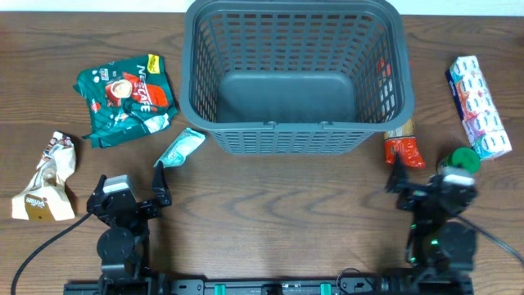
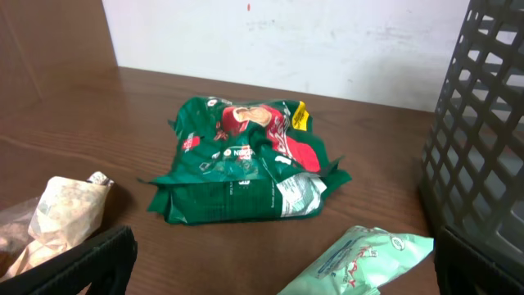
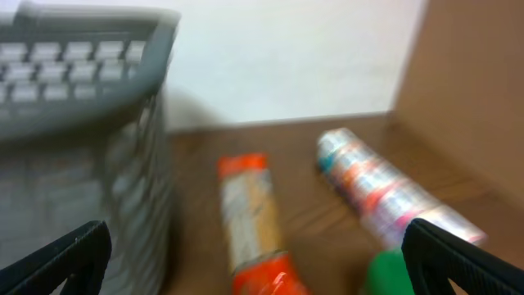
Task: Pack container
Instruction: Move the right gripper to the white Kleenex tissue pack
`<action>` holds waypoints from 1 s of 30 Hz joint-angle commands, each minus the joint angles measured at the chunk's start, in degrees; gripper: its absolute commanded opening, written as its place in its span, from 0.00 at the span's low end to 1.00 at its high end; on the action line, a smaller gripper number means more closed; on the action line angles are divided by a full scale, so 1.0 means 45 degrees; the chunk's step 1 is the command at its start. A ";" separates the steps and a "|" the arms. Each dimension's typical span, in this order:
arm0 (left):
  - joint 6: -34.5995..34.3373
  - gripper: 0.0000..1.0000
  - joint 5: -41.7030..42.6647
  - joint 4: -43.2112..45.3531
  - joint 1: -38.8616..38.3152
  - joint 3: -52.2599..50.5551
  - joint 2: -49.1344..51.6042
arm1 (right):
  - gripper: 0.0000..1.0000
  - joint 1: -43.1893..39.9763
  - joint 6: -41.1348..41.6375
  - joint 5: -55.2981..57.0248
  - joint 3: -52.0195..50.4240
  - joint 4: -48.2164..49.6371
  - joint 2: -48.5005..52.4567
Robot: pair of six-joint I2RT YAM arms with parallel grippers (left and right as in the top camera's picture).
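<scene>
Creases hide the print on the beige packet point(image 1: 45, 184) at far left; the green bag point(image 1: 127, 98) reads NESCAFE. The left gripper point(image 1: 131, 187) has its jaws released, spread wide. The container point(image 1: 286, 138) sits mid-bench point(image 1: 286, 213), far side, partly hiding an orange packet point(image 1: 401, 146). The right gripper point(image 1: 427, 182) has its jaws released too; its own view is blurred.

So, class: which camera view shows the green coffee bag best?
The left wrist view: the green coffee bag fills the middle, close, sharp and whole. The overhead view shows it whole but small, left of the basket. The right wrist view does not show it.
</scene>
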 commanded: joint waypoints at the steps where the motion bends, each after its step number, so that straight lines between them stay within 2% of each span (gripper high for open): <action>1: 0.0000 0.99 -0.0151 -0.0364 0.0078 -0.0248 0.0000 | 0.99 0.0102 -0.0636 0.1807 0.2516 -0.0500 0.1778; 8: 0.0005 0.99 -0.0151 -0.0364 0.0078 -0.0248 0.0000 | 0.99 -0.0908 -0.1122 0.1817 0.9330 -0.4133 0.6756; 13: 0.0005 0.98 -0.0151 -0.0364 0.0078 -0.0248 0.0000 | 0.99 -0.2506 -0.1914 -0.0578 1.4814 -0.7616 1.0758; 19: 0.0000 0.99 -0.0151 -0.0364 0.0078 -0.0248 0.0000 | 0.99 -0.5076 -0.2336 -0.4197 2.0147 -1.1035 1.5125; 23: 0.0005 0.99 -0.0151 -0.0364 0.0078 -0.0248 0.0000 | 0.99 -0.6581 -0.2331 -0.6222 2.1736 -1.1919 1.7039; 27: 0.0000 0.99 -0.0151 -0.0364 0.0078 -0.0248 0.0000 | 0.99 -0.7815 -0.2317 -0.6305 2.1886 -1.1939 1.7855; 30: 0.0005 0.99 -0.0151 -0.0364 0.0078 -0.0248 0.0000 | 0.99 -0.8548 -0.1515 -0.6309 2.1881 -1.2342 1.8005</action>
